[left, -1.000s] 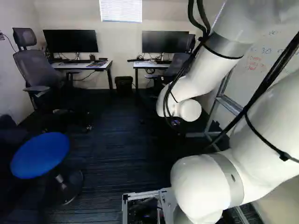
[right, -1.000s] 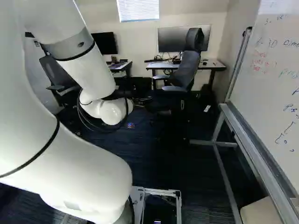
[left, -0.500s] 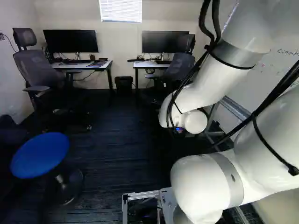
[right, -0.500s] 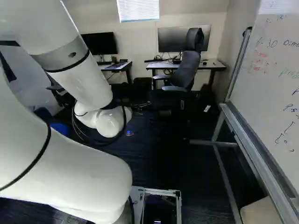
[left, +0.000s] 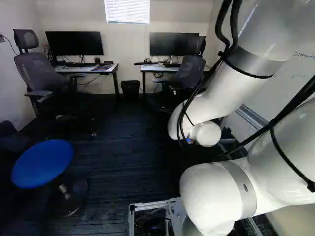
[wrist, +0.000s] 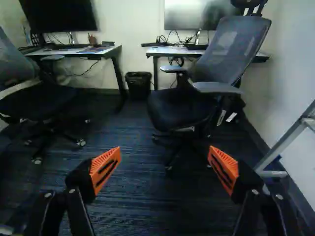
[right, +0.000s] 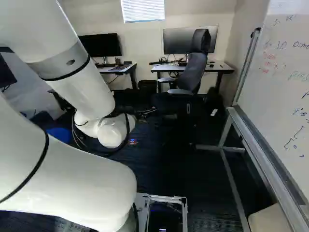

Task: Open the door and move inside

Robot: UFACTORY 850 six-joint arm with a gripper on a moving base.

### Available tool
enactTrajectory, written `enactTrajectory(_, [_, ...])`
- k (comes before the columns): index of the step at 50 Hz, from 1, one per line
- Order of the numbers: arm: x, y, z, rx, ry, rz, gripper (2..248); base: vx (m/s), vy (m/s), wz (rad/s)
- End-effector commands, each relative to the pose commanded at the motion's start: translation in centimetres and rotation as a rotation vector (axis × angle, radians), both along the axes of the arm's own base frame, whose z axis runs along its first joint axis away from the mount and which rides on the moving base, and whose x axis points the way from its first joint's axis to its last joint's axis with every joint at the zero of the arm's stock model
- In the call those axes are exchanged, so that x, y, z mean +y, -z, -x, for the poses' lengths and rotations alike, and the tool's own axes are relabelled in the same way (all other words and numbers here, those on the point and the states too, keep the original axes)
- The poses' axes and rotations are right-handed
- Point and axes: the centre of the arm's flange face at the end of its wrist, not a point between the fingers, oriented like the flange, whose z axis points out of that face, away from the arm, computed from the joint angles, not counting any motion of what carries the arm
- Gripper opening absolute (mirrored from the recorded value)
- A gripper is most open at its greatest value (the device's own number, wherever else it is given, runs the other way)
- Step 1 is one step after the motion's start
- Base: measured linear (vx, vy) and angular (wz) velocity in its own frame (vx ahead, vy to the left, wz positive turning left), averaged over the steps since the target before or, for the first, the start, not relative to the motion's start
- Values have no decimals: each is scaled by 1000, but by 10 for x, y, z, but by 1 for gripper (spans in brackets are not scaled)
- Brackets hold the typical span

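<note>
No door shows in any of the views. In the right base view the dark gripper (right: pixel 146 113) is hard to make out against the floor, just beyond the white wrist joint. Seen from the wrist, the gripper (wrist: pixel 164 164) stands open, its orange pads wide apart with nothing between them. Dark carpet (wrist: pixel 147 201) lies beneath and beyond the fingers.
Ahead of the gripper stand an office chair (wrist: pixel 197 98), a bin (wrist: pixel 138 84) and two desks (left: pixel 93 69) with monitors. A blue stool (left: pixel 43 163) is at the left of the left base view; a whiteboard (right: pixel 285 92) on a metal frame (right: pixel 231 181) stands right.
The arm has moved: its wrist has shifted right in the left base view and left in the right base view. The base has stayed in place.
</note>
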Motion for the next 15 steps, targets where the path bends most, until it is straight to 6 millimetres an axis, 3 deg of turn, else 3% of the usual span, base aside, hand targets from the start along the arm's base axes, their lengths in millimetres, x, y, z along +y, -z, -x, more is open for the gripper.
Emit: enactTrajectory(15, [0,0,0,0,0,0,247,0,0,0])
